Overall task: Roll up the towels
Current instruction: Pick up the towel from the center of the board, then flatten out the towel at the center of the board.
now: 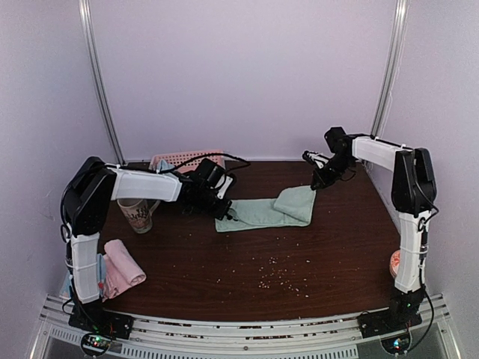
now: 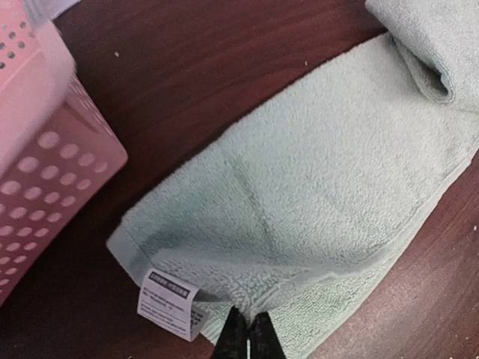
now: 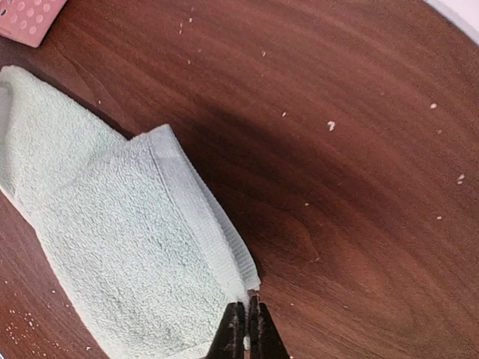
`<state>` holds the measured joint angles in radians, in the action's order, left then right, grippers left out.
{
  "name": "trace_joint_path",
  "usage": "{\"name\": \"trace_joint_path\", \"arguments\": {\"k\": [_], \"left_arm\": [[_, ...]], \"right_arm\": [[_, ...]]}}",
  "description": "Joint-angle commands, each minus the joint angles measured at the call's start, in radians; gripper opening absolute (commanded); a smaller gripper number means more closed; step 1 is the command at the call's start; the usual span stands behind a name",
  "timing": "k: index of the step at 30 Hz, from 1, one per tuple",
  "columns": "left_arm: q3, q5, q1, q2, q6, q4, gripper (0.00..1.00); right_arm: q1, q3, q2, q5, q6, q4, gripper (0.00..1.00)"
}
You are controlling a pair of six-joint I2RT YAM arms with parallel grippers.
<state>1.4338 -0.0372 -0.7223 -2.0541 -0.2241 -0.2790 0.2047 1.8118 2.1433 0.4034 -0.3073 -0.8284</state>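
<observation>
Basket [image 1: 183, 158] blocks the worktop's [image 1: 314, 262] far-left corner, cup [image 1: 137, 215] and pink towel [image 1: 123, 265] the left edge, green towel [image 1: 262, 212] mid-far; the near edge's middle lies open.

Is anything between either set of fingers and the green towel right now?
Nothing visible. The left fingers are shut on the green towel beside its white label, the right fingers on its folded end's corner.

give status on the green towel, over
Left gripper shut on green towel, label edge. Right gripper shut on its folded-over corner. Towel not yet rolled. Pink basket nearby, not touching.
</observation>
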Motion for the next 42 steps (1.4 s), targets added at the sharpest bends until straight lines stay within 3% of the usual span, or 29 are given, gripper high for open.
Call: {"name": "trace_joint_path", "arguments": {"k": [1, 6, 10, 14, 19, 23, 26, 29, 35, 40, 42], "left_arm": [[-0.007, -0.081, 0.013, 0.18, 0.036, 0.09, 0.0], [-0.003, -0.202, 0.026, 0.394, 0.072, 0.116, 0.0], [-0.042, -0.264, 0.031, 0.579, 0.108, 0.166, 0.0], [-0.11, -0.149, 0.031, 0.693, 0.09, 0.152, 0.0], [-0.312, 0.03, 0.009, 0.833, 0.043, 0.141, 0.0], [-0.463, 0.033, -0.079, 0.975, 0.035, 0.127, 0.0], [-0.503, -0.023, -0.172, 1.078, 0.015, 0.098, 0.0], [-0.503, -0.054, -0.204, 1.144, -0.008, 0.083, 0.0], [-0.51, -0.202, -0.194, 1.037, -0.022, 0.083, 0.0], [-0.416, -0.121, -0.08, 0.712, -0.133, 0.056, 0.0], [-0.347, -0.154, -0.055, 0.582, -0.16, 0.018, 0.0]], "right_arm": [[-0.048, 0.11, -0.108, -0.01, 0.026, -0.026, 0.0], [-0.177, 0.245, -0.188, 0.163, 0.103, -0.043, 0.0], [-0.289, 0.214, -0.317, 0.301, 0.139, 0.028, 0.0], [-0.336, 0.039, -0.455, 0.404, 0.106, 0.03, 0.0], [-0.337, -0.285, -0.668, 0.464, -0.046, -0.036, 0.0], [-0.338, -0.494, -0.862, 0.481, -0.153, -0.106, 0.0], [-0.34, -0.528, -0.994, 0.544, -0.299, -0.27, 0.0], [-0.34, -0.546, -1.105, 0.524, -0.292, -0.267, 0.0], [-0.338, -0.668, -1.154, 0.359, -0.065, 0.035, 0.0], [-0.318, -0.708, -0.925, 0.317, 0.012, 0.186, 0.0], [-0.294, -0.693, -0.79, 0.25, 0.036, 0.236, 0.19]]}}
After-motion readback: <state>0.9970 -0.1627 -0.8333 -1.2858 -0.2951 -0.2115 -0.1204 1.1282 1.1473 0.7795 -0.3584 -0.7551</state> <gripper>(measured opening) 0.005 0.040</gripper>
